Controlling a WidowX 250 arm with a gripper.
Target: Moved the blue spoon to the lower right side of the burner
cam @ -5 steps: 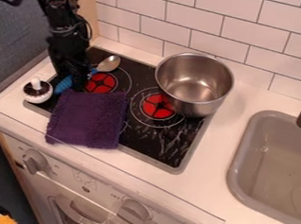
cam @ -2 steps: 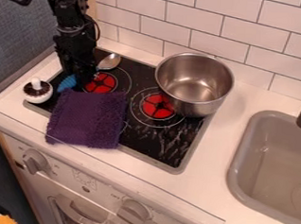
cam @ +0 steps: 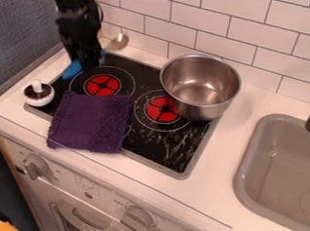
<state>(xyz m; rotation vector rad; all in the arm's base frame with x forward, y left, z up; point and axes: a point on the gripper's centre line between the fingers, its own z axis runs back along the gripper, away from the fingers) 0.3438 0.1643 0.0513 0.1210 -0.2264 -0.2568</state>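
Note:
My gripper [cam: 91, 65] hangs over the back left part of the stove, shut on the blue spoon [cam: 72, 69]. The spoon's blue handle sticks out at the gripper's lower left, and its metal bowl shows at the upper right, near the tiled wall. The middle of the spoon is hidden behind the gripper. It appears lifted above the black stove top. Below the gripper lies the left burner [cam: 102, 85], with red segments; the other burner [cam: 162, 109] is to its right, partly covered by the pot.
A steel pot [cam: 200, 88] stands at the stove's back right. A purple cloth [cam: 90, 122] lies over the front left. The white and brown round object [cam: 39, 93] sits at the left edge. A grey sink [cam: 280, 168] is on the right, and a tiled wall [cam: 188, 21] rises behind.
The gripper has risen, carrying the blue spoon up and toward the back wall. More of the left burner shows now. The pot and cloth have not moved.

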